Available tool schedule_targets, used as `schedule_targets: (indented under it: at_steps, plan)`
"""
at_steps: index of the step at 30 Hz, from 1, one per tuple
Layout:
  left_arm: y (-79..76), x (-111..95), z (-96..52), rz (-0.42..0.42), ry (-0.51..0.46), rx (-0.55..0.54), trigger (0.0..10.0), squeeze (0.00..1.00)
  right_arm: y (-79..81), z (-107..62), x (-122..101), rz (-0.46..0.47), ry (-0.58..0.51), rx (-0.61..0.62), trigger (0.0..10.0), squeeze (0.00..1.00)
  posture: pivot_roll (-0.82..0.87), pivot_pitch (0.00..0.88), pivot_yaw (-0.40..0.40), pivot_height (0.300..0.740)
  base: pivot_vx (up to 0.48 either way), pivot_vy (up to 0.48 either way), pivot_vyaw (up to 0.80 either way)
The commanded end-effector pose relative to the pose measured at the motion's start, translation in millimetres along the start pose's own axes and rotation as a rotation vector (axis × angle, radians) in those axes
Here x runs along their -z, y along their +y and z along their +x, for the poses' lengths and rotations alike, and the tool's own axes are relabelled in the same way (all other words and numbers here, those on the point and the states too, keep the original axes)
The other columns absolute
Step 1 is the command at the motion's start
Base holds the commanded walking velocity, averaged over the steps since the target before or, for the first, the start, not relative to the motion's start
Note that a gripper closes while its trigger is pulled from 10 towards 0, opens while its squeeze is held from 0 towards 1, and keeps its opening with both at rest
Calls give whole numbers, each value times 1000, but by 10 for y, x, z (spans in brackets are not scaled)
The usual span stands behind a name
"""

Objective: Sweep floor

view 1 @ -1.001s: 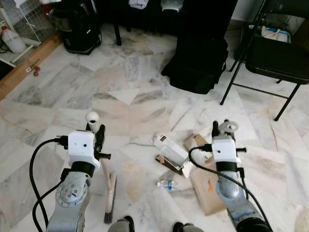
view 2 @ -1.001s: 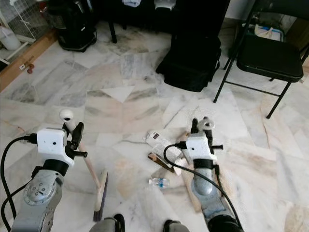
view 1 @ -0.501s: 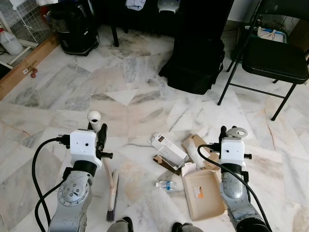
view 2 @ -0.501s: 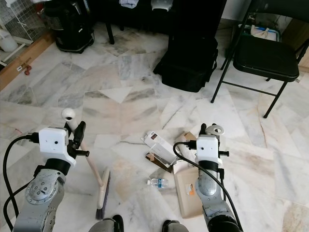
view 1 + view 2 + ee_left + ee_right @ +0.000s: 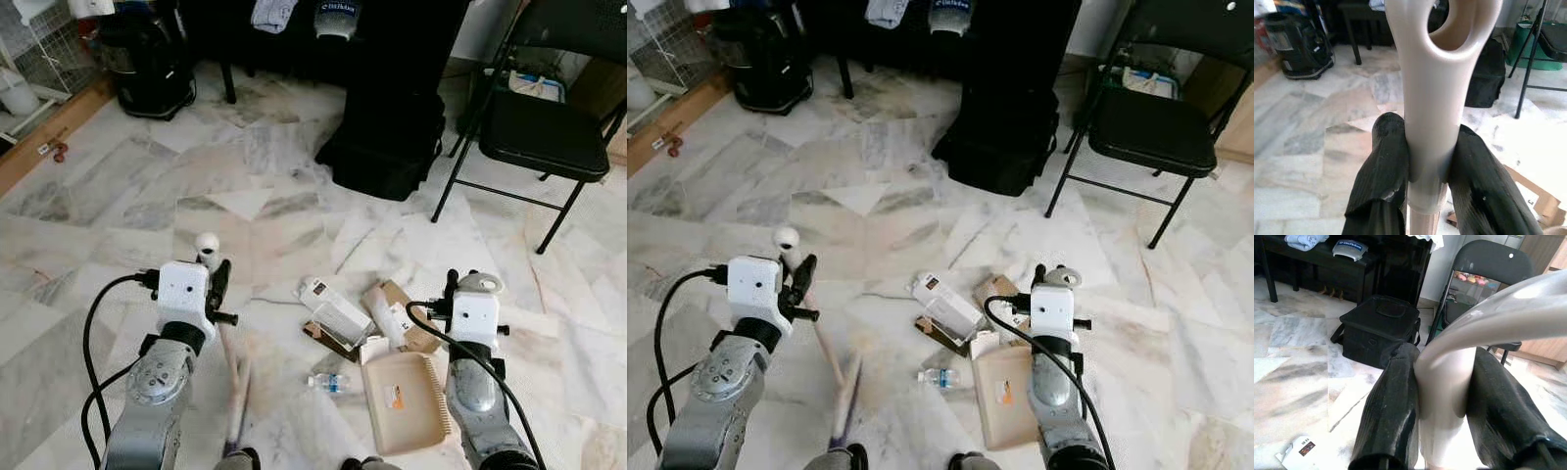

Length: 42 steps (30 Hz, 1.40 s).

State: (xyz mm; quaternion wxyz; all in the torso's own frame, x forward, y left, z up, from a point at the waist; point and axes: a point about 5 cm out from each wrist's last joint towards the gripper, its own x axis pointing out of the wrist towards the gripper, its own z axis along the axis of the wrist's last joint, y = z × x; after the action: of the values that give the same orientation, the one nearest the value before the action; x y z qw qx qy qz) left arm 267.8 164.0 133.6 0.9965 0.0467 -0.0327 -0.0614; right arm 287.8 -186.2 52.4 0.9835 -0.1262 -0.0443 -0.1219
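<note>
A black bag (image 5: 387, 132) is sitting on the marble floor (image 5: 118, 186) near its far edge, beside a black folding chair (image 5: 549, 127). A dark appliance (image 5: 147, 64) is standing toward the far left corner. Clothes (image 5: 266, 14) are lying on a dark piece of furniture behind.

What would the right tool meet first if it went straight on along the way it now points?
Judging by the right wrist view, the right tool, shut on the dustpan handle, points over open marble floor toward the black folding chair. The chair looks likely first, though depth is unclear.
</note>
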Motion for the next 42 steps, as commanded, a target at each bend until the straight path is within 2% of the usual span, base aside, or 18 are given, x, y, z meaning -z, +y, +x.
schedule_targets:
  at_steps: [1, 5, 6, 16, 19, 24, 26, 29, 31, 32, 35, 39, 42]
  plan:
    - [44, 20, 24, -10, 31, 3, 10000, 0, 52, -158, 202, 2, 113, -30, 10000, 0, 99, 145, -10, 740, 0, 0, 0]
    - [10, 69, 26, -59, 68, 33, 10000, 0, 32, -151, 201, 4, 113, -22, 10000, 0, 97, 138, -11, 740, 0, 0, 0]
    - [-12, 70, 27, -98, 70, 39, 10000, 0, 24, -147, 201, 4, 113, -18, 10000, 0, 98, 136, -13, 740, 0, 0, 0]
    - [-107, 44, 40, -231, 61, 37, 10000, 0, -23, -105, 171, 0, 97, -6, 10000, 0, 93, 133, -15, 740, 0, 0, 0]
    - [-116, 29, 40, -260, 54, 36, 10000, 0, -32, -104, 171, -2, 96, -3, 10000, 0, 94, 134, -16, 740, 0, 0, 0]
    - [-136, 12, 44, -257, 49, 42, 10000, 0, -35, -106, 171, -3, 96, -4, 10000, 0, 91, 136, -17, 740, 0, 0, 0]
    - [-124, 7, 45, -227, 53, 53, 10000, 0, -36, -109, 172, -3, 97, -4, 10000, 0, 91, 136, -18, 740, 0, 0, 0]
    - [-14, -30, 50, -67, 42, 71, 10000, 0, -32, -107, 176, -4, 100, -6, 10000, 0, 90, 136, -18, 740, 0, 0, 0]
    - [54, -44, 58, -16, 38, 55, 10000, 0, -32, -106, 176, -4, 101, -6, 10000, 0, 93, 137, -17, 740, 0, 0, 0]
    - [159, -61, 77, 50, 43, 19, 10000, 0, -33, -105, 177, -4, 101, -6, 10000, 0, 93, 137, -17, 740, 0, 0, 0]
    - [239, -90, 105, 142, 41, -4, 10000, 0, -31, -103, 176, -5, 101, -6, 10000, 0, 92, 137, -16, 740, 0, 0, 0]
    - [221, -108, 128, 105, 14, -37, 10000, 0, -29, -100, 171, -4, 99, -4, 10000, 0, 90, 138, -15, 740, 0, 0, 0]
    - [139, -78, 122, 65, 8, -22, 10000, 0, -27, -99, 166, -4, 97, -3, 10000, 0, 86, 141, -16, 740, 0, 0, 0]
